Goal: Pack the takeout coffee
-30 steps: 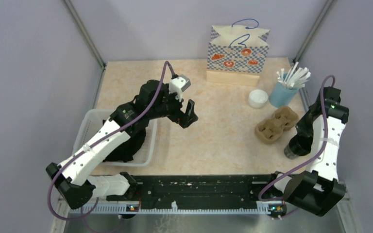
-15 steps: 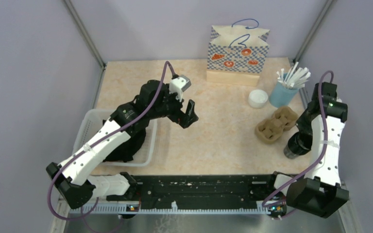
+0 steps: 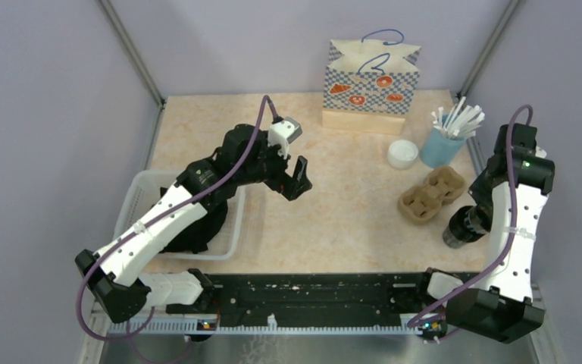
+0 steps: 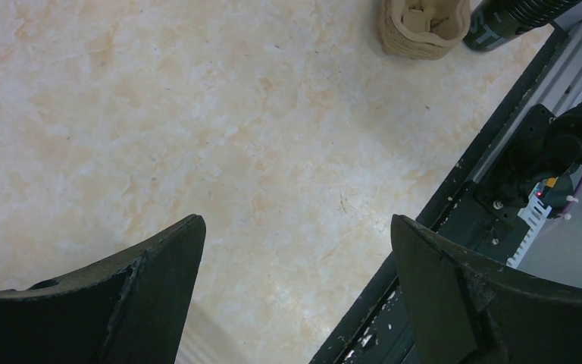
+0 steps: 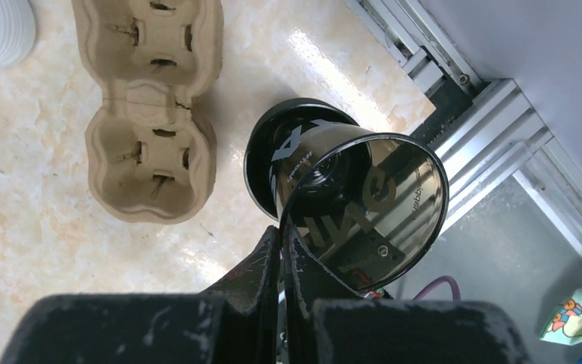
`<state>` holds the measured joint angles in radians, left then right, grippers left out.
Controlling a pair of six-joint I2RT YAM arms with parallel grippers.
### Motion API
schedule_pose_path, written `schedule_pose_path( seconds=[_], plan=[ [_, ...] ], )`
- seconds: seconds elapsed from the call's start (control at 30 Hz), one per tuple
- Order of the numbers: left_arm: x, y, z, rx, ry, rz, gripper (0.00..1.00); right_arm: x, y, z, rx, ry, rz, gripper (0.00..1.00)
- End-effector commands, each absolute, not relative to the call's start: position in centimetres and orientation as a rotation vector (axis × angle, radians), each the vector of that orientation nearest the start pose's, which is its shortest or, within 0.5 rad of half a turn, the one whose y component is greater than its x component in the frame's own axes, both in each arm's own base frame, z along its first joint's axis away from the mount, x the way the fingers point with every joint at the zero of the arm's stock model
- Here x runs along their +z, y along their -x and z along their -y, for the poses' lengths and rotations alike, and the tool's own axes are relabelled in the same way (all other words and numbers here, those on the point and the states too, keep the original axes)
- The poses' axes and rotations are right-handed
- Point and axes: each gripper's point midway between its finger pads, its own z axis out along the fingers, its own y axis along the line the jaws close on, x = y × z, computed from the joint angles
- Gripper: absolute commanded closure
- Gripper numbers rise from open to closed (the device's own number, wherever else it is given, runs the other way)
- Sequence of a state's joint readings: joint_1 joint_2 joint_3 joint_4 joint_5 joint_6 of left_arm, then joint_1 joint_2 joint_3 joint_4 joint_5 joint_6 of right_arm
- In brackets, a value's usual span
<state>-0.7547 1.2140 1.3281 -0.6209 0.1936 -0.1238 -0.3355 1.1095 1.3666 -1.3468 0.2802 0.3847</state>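
Note:
The two lidded takeout coffee cups are not visible in any view. My right gripper [image 5: 282, 236] is shut on the rim of a larger black lidless cup [image 5: 364, 193] with white lettering. It holds the cup tilted over another black cup [image 5: 267, 148] at the table's right edge; in the top view the held cup [image 3: 461, 227] sits beside the right arm. My left gripper [image 3: 297, 178] is open and empty above the bare middle of the table; its fingers [image 4: 159, 265] are spread wide.
A brown cardboard cup carrier [image 3: 430, 194] lies just left of the black cup, also in the right wrist view [image 5: 151, 114]. A stack of white lids [image 3: 402, 154], a blue cup of straws [image 3: 441, 144] and a checked paper bag [image 3: 371, 80] stand behind it. A white basket [image 3: 138, 189] sits under the left arm.
The right arm has swung up and to the right, and the black cup in its gripper has shifted slightly right. The left arm has barely moved.

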Motion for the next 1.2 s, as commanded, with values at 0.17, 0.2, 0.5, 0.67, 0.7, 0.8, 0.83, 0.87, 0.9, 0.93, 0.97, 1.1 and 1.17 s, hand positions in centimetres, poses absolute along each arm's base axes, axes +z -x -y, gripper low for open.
schedule_pose_path(
  seconds=[0.17, 0.2, 0.5, 0.67, 0.7, 0.8, 0.83, 0.87, 0.9, 0.93, 0.97, 1.1, 1.17],
  plan=[
    [31.5, -23.6, 28.2, -0.748, -0.793, -1.924, 0.02, 27.3, -17.4, 9.8, -0.356, -0.982, -2.337, 1.00],
    [31.5, -23.6, 28.1, -0.748, -0.792, -1.926, 0.02, 27.5, -17.3, 9.8, -0.358, -0.982, -2.332, 1.00],
    [31.5, -23.6, 28.2, -0.736, -0.799, -1.923, 0.02, 30.1, -17.0, 9.3, -0.331, -0.951, -2.307, 1.00],
    [32.0, -23.5, 28.4, -0.732, -0.806, -1.909, 0.02, 31.6, -18.2, 8.2, -0.228, -0.836, -2.293, 1.00],
    [32.1, -23.5, 28.5, -0.732, -0.809, -1.906, 0.02, 31.6, -18.5, 7.9, -0.200, -0.810, -2.295, 1.00],
    [32.5, -23.5, 28.7, -0.724, -0.813, -1.899, 0.02, 31.7, -19.6, 7.1, -0.129, -0.757, -2.291, 1.00],
    [32.7, -23.4, 28.7, -0.725, -0.810, -1.897, 0.02, 31.6, -19.8, 6.9, -0.114, -0.748, -2.292, 1.00],
    [32.9, -23.5, 28.7, -0.724, -0.808, -1.896, 0.02, 31.4, -20.2, 6.7, -0.097, -0.742, -2.293, 1.00],
    [33.0, -23.5, 28.7, -0.725, -0.808, -1.895, 0.02, 31.1, -20.5, 6.3, -0.073, -0.732, -2.295, 1.00],
    [33.2, -23.5, 28.7, -0.724, -0.804, -1.894, 0.02, 30.8, -20.9, 6.0, -0.051, -0.721, -2.301, 1.00],
    [33.4, -23.6, 28.7, -0.723, -0.800, -1.894, 0.02, 30.4, -21.3, 5.6, -0.035, -0.713, -2.309, 1.00],
    [34.2, -23.7, 28.7, -0.723, -0.784, -1.897, 0.02, 29.1, -23.6, 2.4, 0.044, -0.620, -2.331, 1.00],
    [34.6, -23.7, 28.6, -0.722, -0.771, -1.904, 0.02, 28.0, -25.3, 0.4, 0.101, -0.594, -2.329, 1.00]
  ],
)
